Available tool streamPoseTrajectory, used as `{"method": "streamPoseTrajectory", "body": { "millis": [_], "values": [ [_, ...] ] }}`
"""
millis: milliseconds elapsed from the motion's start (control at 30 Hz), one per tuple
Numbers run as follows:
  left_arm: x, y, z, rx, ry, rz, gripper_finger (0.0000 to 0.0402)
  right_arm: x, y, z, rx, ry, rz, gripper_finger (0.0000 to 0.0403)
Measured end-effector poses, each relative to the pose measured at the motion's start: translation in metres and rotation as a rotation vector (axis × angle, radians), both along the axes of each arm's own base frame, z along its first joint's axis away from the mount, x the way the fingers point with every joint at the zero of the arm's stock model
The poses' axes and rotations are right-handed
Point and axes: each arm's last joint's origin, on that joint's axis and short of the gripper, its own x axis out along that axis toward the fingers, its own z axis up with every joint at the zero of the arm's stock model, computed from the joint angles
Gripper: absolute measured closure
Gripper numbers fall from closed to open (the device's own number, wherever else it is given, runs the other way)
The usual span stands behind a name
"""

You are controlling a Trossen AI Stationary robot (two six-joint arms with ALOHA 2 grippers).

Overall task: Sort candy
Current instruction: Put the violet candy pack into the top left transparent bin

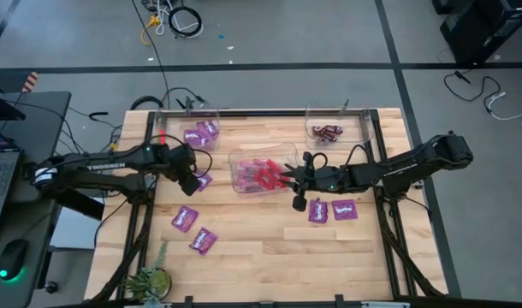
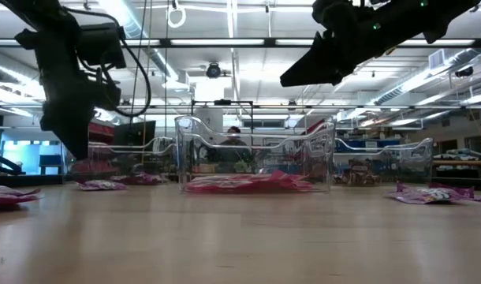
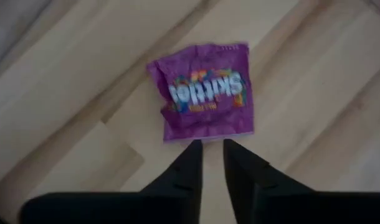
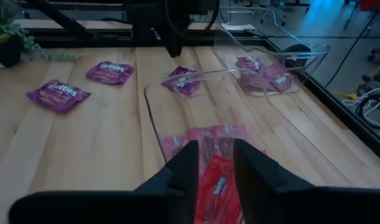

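A purple candy packet [image 3: 205,93] lies flat on the wooden table left of the centre bin [image 1: 204,180]. My left gripper [image 3: 213,146] hovers just above its near edge, pointing steeply down, its fingers a narrow gap apart with nothing between them. My right gripper [image 4: 218,152] hangs above the right part of the clear centre bin [image 1: 240,162], well over its rim [image 2: 286,80]. Its fingers stand apart. The red candy packets [image 4: 218,186] lying in the bin show through the gap.
At the far edge, a clear bin [image 1: 201,133] holds purple packets and another [image 1: 328,133] holds dark brown ones. Loose purple packets lie near left [image 1: 185,218], [image 1: 203,240] and right of centre [image 1: 317,211], [image 1: 344,209]. A small plant [image 1: 150,281] sits at the near left corner.
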Motion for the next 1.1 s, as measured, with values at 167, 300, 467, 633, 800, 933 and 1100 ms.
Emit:
{"method": "streamPoseTrajectory", "body": {
  "millis": [167, 300, 467, 633, 800, 933, 1100],
  "values": [
    [0.005, 0.002, -0.009, -0.008, -0.032, 0.043, 0.0278, 0.0, 0.0, 0.0, -0.015, 0.003, 0.006, 0.0282],
    [0.004, 0.005, -0.017, 0.047, 0.047, 0.122, 0.024, 0.0, 0.0, 0.0, -0.019, 0.007, 0.008, 0.0251],
    [0.01, 0.009, -0.027, 0.068, 0.115, 0.174, 0.0209, 0.0, 0.001, 0.0, -0.018, 0.007, 0.013, 0.0226],
    [0.018, 0.011, -0.039, 0.037, 0.156, 0.135, 0.02, 0.0, 0.001, 0.0, -0.017, 0.009, 0.014, 0.0218],
    [0.027, 0.012, -0.047, 0.026, 0.157, 0.078, 0.0216, 0.0, 0.001, 0.0, -0.017, 0.011, 0.016, 0.0222],
    [0.029, 0.013, -0.044, 0.041, 0.138, 0.048, 0.0296, 0.0, 0.001, 0.0, -0.018, 0.013, 0.016, 0.0229],
    [0.032, 0.013, -0.021, 0.05, 0.038, -0.001, 0.039, 0.0, 0.001, 0.0, -0.018, 0.013, 0.016, 0.0236]
  ]
}}
